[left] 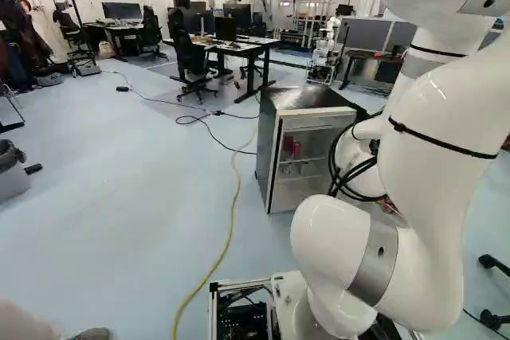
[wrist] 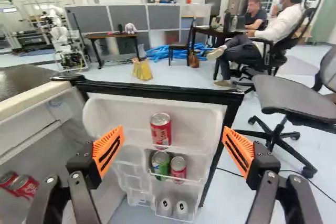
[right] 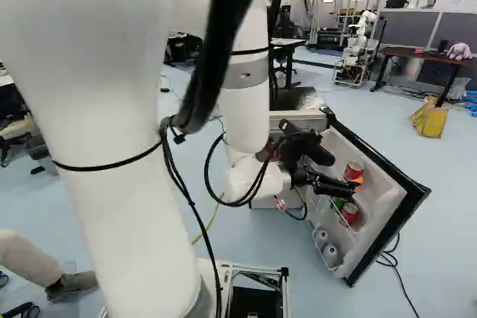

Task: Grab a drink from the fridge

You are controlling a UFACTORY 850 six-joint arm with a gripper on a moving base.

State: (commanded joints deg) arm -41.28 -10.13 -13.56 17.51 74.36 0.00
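Observation:
In the right base view my gripper [right: 328,175] is at the inner side of the swung-out fridge door [right: 399,202]. The wrist view shows the gripper [wrist: 172,148] open, its orange-padded fingers wide apart with nothing gripped. Ahead, between the fingers' lines, a red can [wrist: 160,129] stands upright on the door's upper shelf. Below it are a green can [wrist: 160,165] and another red can [wrist: 178,169], then two silver cans [wrist: 165,206] lowest. More red cans [wrist: 25,186] lie inside the fridge. The fridge body [left: 307,153] shows in the left base view, where my arm hides the gripper.
An office chair [wrist: 294,103] is beyond the door's free edge, with seated people farther off. Another robot [right: 356,50] stands behind the fridge. A yellow cable [left: 233,205] runs along the floor left of the base. Desks [left: 231,45] are at the back.

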